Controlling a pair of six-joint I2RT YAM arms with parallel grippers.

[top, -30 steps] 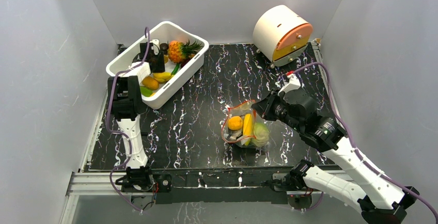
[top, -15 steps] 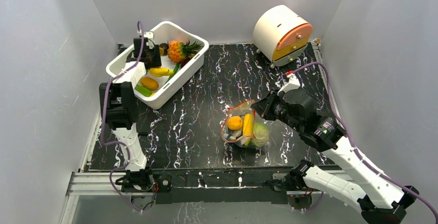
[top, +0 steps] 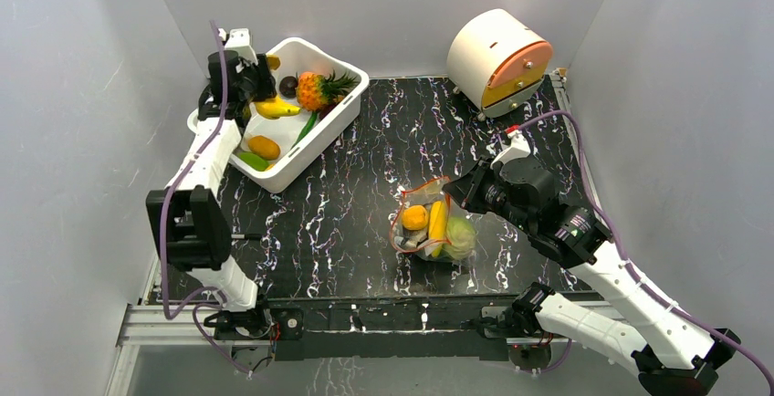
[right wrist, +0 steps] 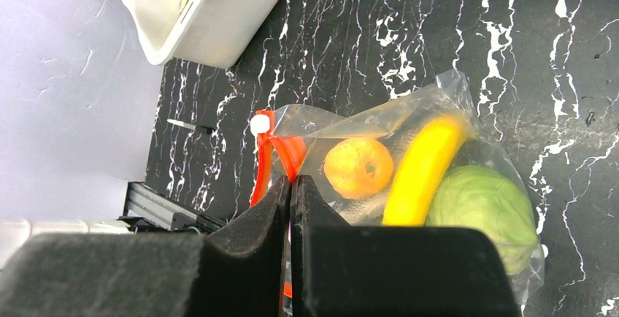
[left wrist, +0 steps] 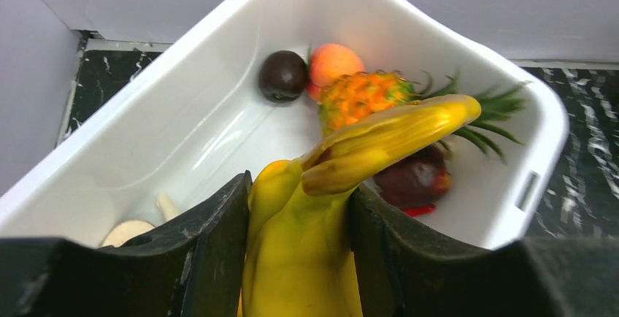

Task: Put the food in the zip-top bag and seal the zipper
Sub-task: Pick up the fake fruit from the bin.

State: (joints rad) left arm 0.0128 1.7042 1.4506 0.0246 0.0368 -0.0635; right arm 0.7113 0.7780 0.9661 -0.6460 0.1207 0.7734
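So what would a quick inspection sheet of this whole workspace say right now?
Surface: black marbled table, white veining.
Job's things: zip-top bag open, holding orange fruit, bagged banana and green fruit; zipper unsealed; pineapple and other food in white tub.
Clutter: round white-and-orange drum, far right.
End effectors: left end effector shut on held banana above the tub; right end effector shut on the bag's mouth.
Cables: purple cables along both arms.
Surroundings: grey walls.
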